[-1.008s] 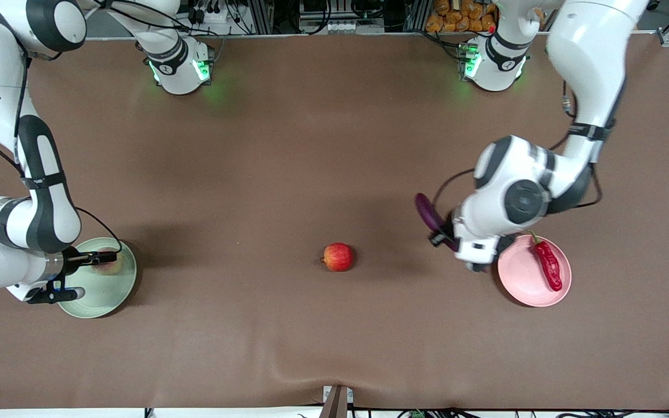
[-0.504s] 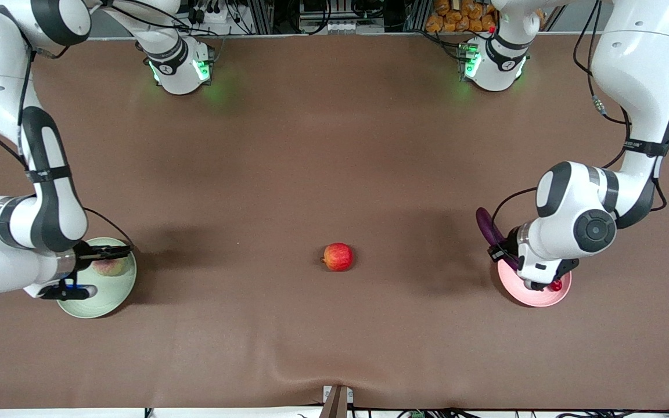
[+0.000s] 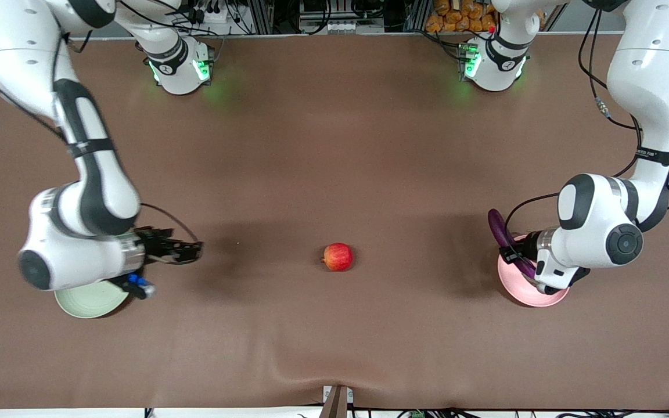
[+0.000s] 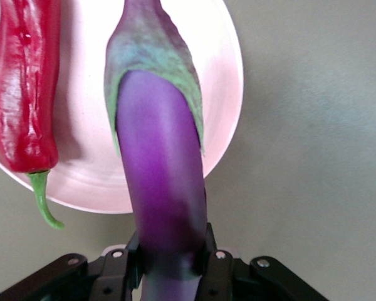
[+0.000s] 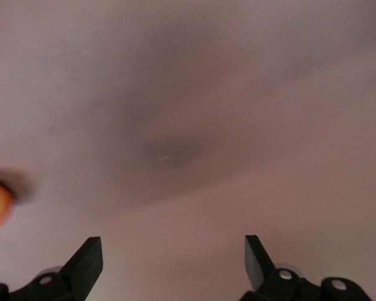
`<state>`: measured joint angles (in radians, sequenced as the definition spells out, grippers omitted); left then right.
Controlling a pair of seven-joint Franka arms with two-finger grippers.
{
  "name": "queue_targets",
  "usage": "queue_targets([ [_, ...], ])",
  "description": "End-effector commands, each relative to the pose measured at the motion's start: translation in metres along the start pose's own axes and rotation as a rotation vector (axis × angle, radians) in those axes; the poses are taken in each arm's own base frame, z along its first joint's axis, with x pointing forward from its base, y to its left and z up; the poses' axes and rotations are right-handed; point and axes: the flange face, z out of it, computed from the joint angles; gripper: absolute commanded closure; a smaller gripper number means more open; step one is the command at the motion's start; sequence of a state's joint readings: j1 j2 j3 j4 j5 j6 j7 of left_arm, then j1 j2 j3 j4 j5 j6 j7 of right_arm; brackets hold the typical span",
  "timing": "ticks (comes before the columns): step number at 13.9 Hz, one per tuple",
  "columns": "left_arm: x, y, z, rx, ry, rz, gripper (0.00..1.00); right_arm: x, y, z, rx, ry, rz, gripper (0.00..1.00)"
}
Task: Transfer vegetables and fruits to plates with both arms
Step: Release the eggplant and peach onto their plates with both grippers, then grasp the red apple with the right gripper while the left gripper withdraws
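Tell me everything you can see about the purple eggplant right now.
The long slim glossy purple eggplant has smooth shiny skin and a green, purple-tinged cap at one end. The left gripper is shut around its middle, the jaws clamping both sides, and holds it over the round pale pink plastic plate. It runs lengthwise alongside the shiny red chili pepper lying on that plate, with a gap between them. Whether its cap end touches the plate cannot be told.

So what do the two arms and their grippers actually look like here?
Both arms are glossy white with black joint bands, black cables looped outside, and green-lit bases. The right gripper and left gripper are black, with flat black fingers; blue fittings sit by the right wrist.
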<state>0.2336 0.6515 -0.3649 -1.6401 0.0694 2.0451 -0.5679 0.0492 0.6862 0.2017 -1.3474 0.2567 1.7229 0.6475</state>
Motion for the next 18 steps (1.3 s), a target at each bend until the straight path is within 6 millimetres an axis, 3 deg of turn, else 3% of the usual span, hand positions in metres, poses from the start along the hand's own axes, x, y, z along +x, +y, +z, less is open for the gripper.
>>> queue_targets([
  [1, 0.009, -0.015, -0.006, -0.023, -0.026, 0.021, 1.0, -0.039, -0.063, 0.025, 0.061, 0.074, 0.174, 0.0],
  [4, 0.019, -0.021, -0.008, -0.085, -0.047, 0.069, 1.0, -0.062, -0.115, 0.068, 0.201, 0.058, 0.321, 0.0],
  [8, 0.031, -0.034, -0.002, -0.13, -0.08, 0.064, 1.0, -0.088, -0.166, 0.128, 0.338, 0.094, 0.494, 0.0],
  [9, 0.033, -0.038, 0.0, -0.134, -0.085, 0.065, 1.0, -0.093, -0.173, 0.142, 0.35, 0.104, 0.512, 0.0],
  [11, 0.042, -0.041, 0.003, -0.149, -0.082, 0.08, 1.0, -0.087, -0.174, 0.152, 0.37, 0.111, 0.536, 0.0],
  [13, 0.046, -0.041, 0.009, -0.154, -0.088, 0.081, 1.0, -0.104, -0.188, 0.166, 0.381, 0.124, 0.506, 0.0],
  [15, 0.047, -0.041, 0.015, -0.154, -0.097, 0.083, 0.97, -0.101, -0.189, 0.174, 0.397, 0.128, 0.548, 0.0],
  [16, 0.047, -0.041, 0.014, -0.155, -0.094, 0.086, 0.82, -0.099, -0.189, 0.177, 0.409, 0.131, 0.571, 0.0],
  [17, 0.049, -0.042, 0.011, -0.158, -0.088, 0.084, 0.59, -0.101, -0.193, 0.181, 0.438, 0.144, 0.577, 0.0],
  [18, 0.055, -0.05, 0.003, -0.172, -0.076, 0.069, 0.21, -0.102, -0.195, 0.191, 0.454, 0.157, 0.572, 0.0],
])
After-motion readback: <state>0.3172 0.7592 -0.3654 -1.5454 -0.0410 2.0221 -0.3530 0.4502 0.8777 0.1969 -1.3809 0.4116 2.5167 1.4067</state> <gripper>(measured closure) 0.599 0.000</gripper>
